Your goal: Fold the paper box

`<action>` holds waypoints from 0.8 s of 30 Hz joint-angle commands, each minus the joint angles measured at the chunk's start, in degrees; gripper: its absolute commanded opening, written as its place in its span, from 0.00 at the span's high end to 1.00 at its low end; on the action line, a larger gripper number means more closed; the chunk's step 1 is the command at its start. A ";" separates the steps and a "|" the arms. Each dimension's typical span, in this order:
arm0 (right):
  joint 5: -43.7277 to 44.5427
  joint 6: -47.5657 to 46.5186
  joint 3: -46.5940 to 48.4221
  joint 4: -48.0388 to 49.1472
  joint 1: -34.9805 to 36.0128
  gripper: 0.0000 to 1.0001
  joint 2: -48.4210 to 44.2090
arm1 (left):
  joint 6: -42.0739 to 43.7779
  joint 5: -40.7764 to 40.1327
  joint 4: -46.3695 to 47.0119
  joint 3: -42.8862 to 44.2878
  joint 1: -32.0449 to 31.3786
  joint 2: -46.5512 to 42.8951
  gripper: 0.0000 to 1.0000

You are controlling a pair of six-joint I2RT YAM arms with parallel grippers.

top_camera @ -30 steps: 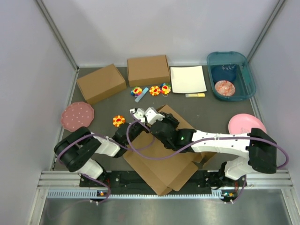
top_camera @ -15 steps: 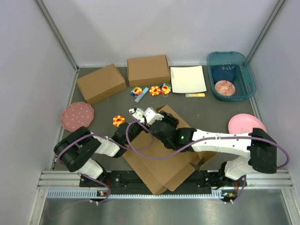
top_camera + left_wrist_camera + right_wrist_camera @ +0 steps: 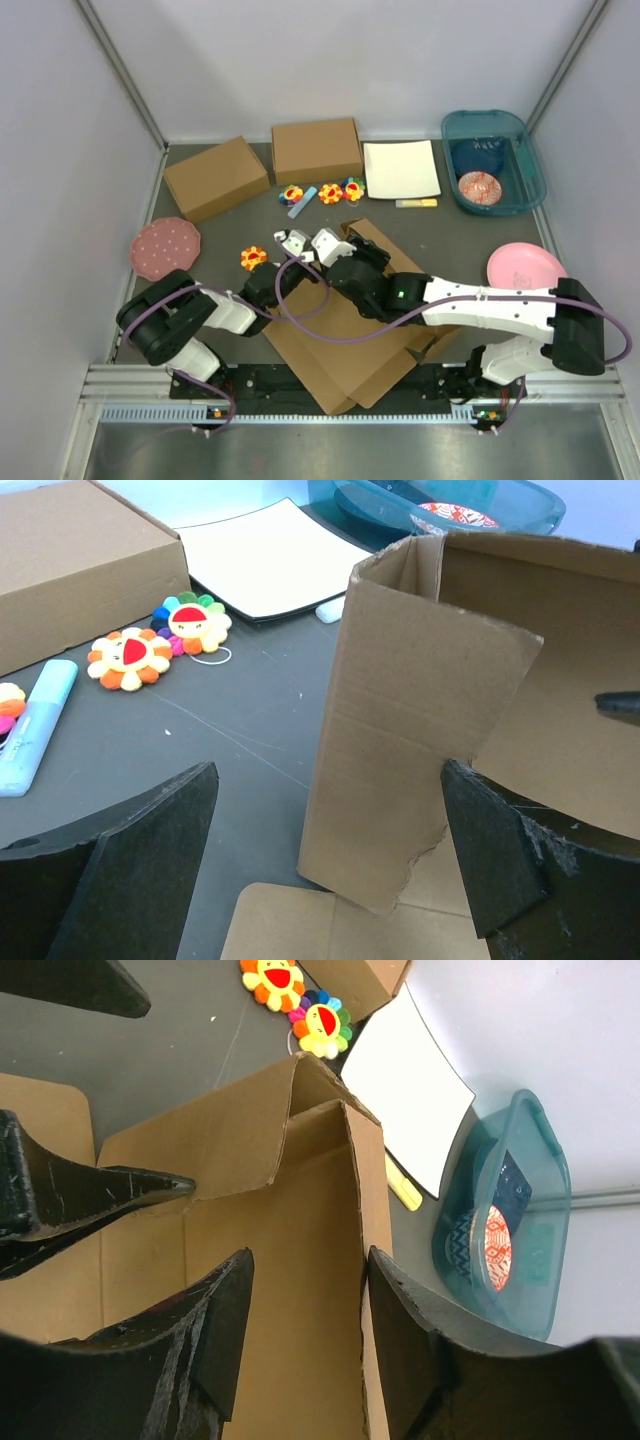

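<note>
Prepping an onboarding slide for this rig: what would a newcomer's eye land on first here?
The large brown corrugated-cardboard sheet, half-folded at the near middle with a flap standing upright, dominates. The left end effector and the right end effector, both open, straddle that raised cardboard. After that, the bright sunflower-shaped toys at the far middle and the teal plastic bin at the far right stand out.

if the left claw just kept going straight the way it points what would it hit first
Most likely the paper box: its raised flap stands upright directly ahead of the open left claw, in line with its gap, though how close is hard to judge.
</note>
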 commanded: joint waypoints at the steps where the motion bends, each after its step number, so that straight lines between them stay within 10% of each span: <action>1: 1.13 0.20 1.17 -0.06 1.07 0.51 -2.58 | -1.04 0.51 8.91 -0.38 -0.13 0.76 0.01; 10: -0.02 1.43 -0.32 -0.50 1.07 0.94 -1.97 | -1.48 0.42 9.61 -0.82 -0.13 0.76 0.01; 24: -2.30 3.10 -1.73 -2.08 0.90 1.00 -3.11 | 3.09 -4.32 4.10 0.76 1.01 -3.45 0.01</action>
